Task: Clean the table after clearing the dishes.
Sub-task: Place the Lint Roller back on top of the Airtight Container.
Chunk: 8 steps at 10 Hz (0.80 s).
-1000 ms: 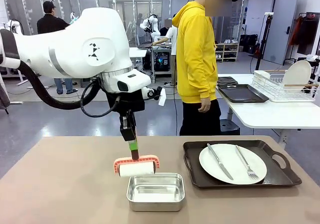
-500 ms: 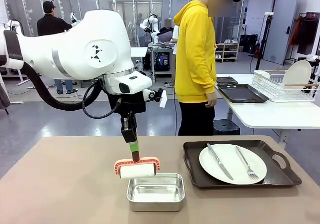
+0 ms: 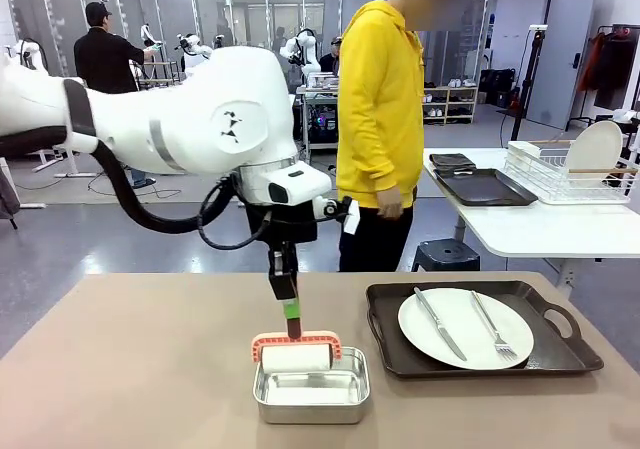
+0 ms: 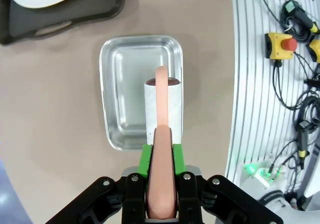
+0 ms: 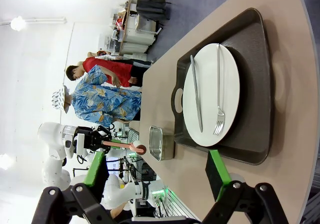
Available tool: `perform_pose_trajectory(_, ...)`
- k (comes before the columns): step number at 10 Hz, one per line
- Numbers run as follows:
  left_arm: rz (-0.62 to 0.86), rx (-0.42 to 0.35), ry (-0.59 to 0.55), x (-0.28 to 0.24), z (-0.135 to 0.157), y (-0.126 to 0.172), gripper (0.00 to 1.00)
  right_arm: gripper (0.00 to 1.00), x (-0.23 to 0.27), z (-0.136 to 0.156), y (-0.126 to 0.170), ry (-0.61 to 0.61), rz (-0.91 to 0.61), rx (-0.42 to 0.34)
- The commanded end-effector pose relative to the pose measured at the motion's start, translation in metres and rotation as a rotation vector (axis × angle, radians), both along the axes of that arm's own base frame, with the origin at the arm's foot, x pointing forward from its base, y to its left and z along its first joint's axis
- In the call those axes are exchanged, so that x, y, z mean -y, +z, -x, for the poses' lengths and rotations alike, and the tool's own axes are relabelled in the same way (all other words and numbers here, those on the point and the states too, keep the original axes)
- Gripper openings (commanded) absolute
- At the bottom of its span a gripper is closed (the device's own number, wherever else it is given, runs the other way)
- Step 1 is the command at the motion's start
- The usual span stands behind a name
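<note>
One tool decides the next move. In the front view, the left claw is clamped tight on the stem of a salmon-pink cleaning roller with a white roll. The roller hangs straight below the claw, held just above a shiny rectangular steel pan. The roll's long axis runs crosswise under the claw, parallel to the pan's long sides. The arm bends down from above with its wrist vertical and its fingers aimed at the matte tan-brown table. To the claw's right, apart from the pan, a dark brown handled tray bears a round white plate with a metal knife and fork.

From the left wrist, the roll lies directly ahead of the fingers and above the pan's opening, close to one long side. It does not touch the pan floor. Bare table flanks the pan.

From the right wrist, the right claw stands spread wide and holds nothing. The tray and plate lie just ahead of it, with the pan beyond.

The dishes look uncleared, and the right arm is the nearer one to them. The roll must move clear of the pan before it can meet the table.
</note>
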<state>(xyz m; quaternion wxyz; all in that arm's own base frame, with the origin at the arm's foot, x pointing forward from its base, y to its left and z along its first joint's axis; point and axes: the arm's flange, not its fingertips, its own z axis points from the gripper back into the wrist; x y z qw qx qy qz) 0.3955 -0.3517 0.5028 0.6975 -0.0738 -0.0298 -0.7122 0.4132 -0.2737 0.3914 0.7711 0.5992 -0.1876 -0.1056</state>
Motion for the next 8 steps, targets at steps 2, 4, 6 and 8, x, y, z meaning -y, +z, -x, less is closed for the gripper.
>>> perform_pose_trajectory(2, -0.026, -0.047, -0.046, 0.018, -0.016, -0.017, 0.21, 1.00, 0.000, 0.002, 0.004, 0.003, -0.003, 0.008)
perform_pose_trajectory(4, -0.039, -0.033, -0.076, 0.026, -0.029, -0.029, 0.21, 1.00, 0.000, 0.002, 0.004, 0.003, -0.003, 0.008)
perform_pose_trajectory(6, -0.055, -0.017, -0.101, 0.028, -0.038, -0.042, 0.21, 1.00, 0.000, 0.002, 0.004, 0.003, -0.003, 0.008)
perform_pose_trajectory(8, -0.063, -0.009, -0.137, 0.025, -0.046, -0.055, 0.21, 1.00, 0.000, 0.002, 0.004, 0.003, -0.003, 0.008)
